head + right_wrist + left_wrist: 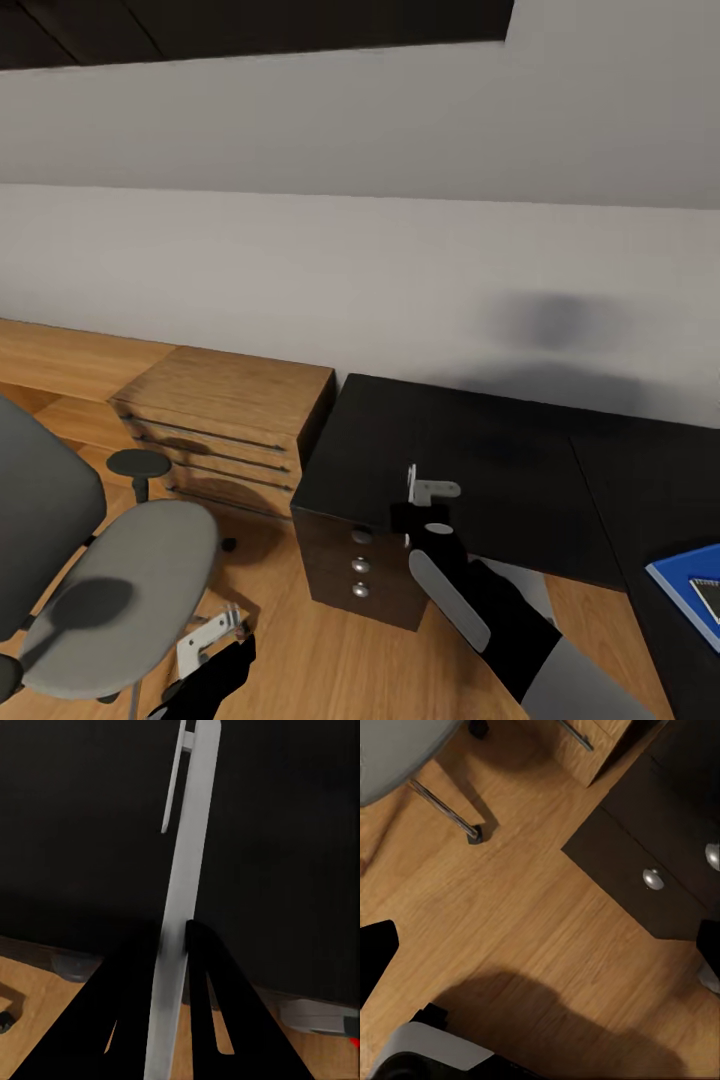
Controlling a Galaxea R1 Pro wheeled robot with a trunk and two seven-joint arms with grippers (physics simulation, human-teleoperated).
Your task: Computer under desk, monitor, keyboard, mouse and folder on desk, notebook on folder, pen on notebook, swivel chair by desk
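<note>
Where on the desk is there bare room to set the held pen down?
The right gripper holds the pen over the dark desk, bare from the wooden drawer chest toward the blue folder at its right edge.

Matt black desk [470,450] top beneath the right gripper [412,490], smooth pale-grey pen [184,892] pinched in it, shiny metal knobs [360,565] on dark drawers below, warm wood-grain floor [510,922], oak-look cabinet [225,420], smooth grey swivel chair [130,580] seat.
</note>
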